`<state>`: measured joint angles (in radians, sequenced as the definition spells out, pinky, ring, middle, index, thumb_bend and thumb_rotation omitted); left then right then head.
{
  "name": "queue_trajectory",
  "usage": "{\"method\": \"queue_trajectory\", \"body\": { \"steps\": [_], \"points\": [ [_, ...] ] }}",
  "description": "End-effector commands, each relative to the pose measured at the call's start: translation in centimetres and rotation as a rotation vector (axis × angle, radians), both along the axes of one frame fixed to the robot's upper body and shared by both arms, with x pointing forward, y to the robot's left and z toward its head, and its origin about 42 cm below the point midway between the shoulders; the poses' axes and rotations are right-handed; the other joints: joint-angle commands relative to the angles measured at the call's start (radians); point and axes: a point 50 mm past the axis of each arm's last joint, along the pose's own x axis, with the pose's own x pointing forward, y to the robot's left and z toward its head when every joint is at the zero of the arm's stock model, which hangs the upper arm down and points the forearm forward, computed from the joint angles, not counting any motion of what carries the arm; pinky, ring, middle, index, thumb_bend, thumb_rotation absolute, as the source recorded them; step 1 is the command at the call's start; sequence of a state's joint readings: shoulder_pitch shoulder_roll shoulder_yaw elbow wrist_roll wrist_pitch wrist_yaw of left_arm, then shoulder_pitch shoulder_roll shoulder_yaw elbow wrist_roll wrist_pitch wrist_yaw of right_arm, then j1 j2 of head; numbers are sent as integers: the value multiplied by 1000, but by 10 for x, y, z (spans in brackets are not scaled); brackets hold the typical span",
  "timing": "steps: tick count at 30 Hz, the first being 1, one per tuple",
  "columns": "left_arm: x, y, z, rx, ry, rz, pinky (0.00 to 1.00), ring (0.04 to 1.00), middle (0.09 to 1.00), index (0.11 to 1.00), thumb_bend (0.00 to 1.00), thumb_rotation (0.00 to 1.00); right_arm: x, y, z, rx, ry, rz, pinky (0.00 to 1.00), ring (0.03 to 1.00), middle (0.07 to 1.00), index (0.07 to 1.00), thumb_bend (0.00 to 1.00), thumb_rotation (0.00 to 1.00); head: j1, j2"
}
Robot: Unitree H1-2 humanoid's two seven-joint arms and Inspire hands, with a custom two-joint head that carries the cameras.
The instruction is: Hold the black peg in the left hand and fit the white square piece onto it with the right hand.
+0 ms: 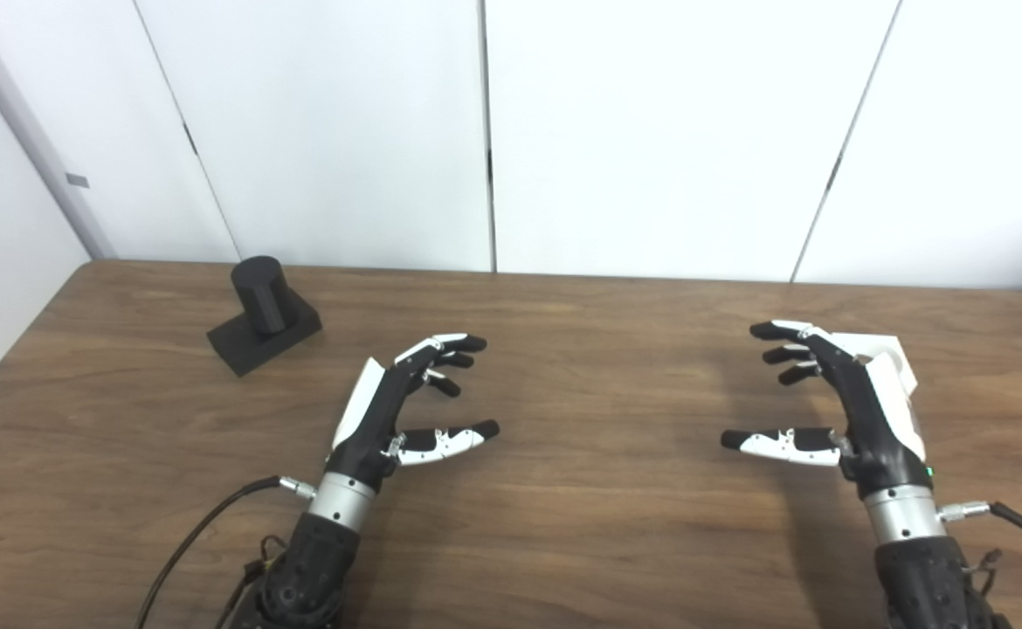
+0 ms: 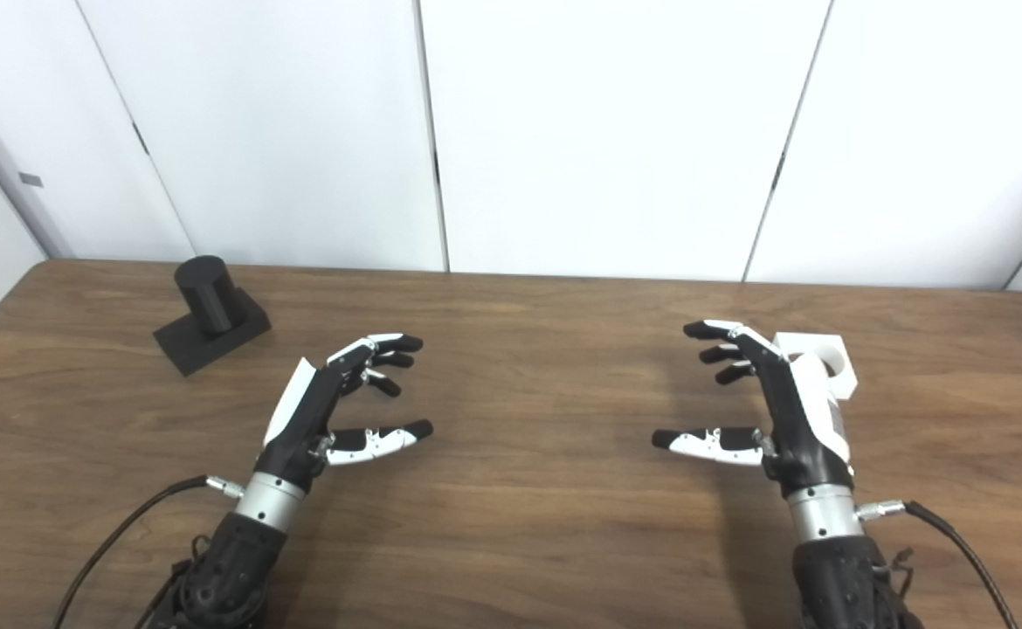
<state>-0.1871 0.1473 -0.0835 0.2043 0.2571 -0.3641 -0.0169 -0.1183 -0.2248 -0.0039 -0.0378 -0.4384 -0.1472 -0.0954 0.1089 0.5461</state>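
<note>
1. Wood-grain table [image 1: 563,524] carries two loose things: one black peg [image 1: 259,297] and one white square piece [image 2: 817,354].
2. The black peg is a short upright cylinder on a flat black base, standing at the far left of the table, well apart from both hands.
3. The white square piece sits on the right side of the table, just behind the right hand [image 2: 795,406]; a round hole shows in it in the right eye view. In the left eye view that hand covers only part of it, leaving its top and right side visible.
4. The left hand [image 1: 389,406] hangs over the table near the middle-left, fingers spread and lightly curled, thumb pointing inward, holding nothing. Bare table lies between it and the peg.
5. The right hand mirrors it, fingers apart, thumb pointing toward the left hand, holding nothing. Whether it touches the white piece cannot be told.
6. A dark cable [image 1: 196,533] runs from each wrist toward the bottom edge: two in all.
7. White wall panels [image 1: 651,131] with dark seams stand behind the table.
8. No readable writing or brand shows on any item.
</note>
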Motion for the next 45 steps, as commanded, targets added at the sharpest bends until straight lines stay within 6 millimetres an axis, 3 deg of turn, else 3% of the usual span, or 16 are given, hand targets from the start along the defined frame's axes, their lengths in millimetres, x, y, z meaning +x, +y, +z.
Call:
{"method": "queue_trajectory", "body": {
  "steps": [1,15,20,22,27,39,45],
  "points": [
    [6,-3,15,-7,-69,-8,573,741,783,728,678,0,5,0,19,-6,-86,16,553,667,742,701,651,0,1,1],
    [4,-6,12,8,-47,-17,590,741,791,752,673,0,2,-3,21,15,-99,11,542,674,744,710,654,0,36,-14],
    [6,-15,8,5,-41,-18,584,722,780,749,685,0,1,-6,19,15,-96,20,556,684,754,710,640,0,149,-53],
    [6,-21,6,5,-34,-25,585,718,779,754,678,4,1,-9,18,17,-85,20,565,694,759,714,633,0,225,-88],
    [10,-37,-3,19,-10,-25,603,739,791,750,677,3,3,-14,14,45,-68,31,582,710,778,725,621,0,297,-135],
    [8,-46,-10,47,-16,-10,601,737,791,738,676,18,4,-26,5,-21,-103,30,543,686,736,682,599,0,332,-167],
    [6,-42,-8,25,-13,-6,624,746,792,738,680,37,1,-25,7,-27,-98,29,517,672,732,680,584,0,332,-150]
  ]
}}
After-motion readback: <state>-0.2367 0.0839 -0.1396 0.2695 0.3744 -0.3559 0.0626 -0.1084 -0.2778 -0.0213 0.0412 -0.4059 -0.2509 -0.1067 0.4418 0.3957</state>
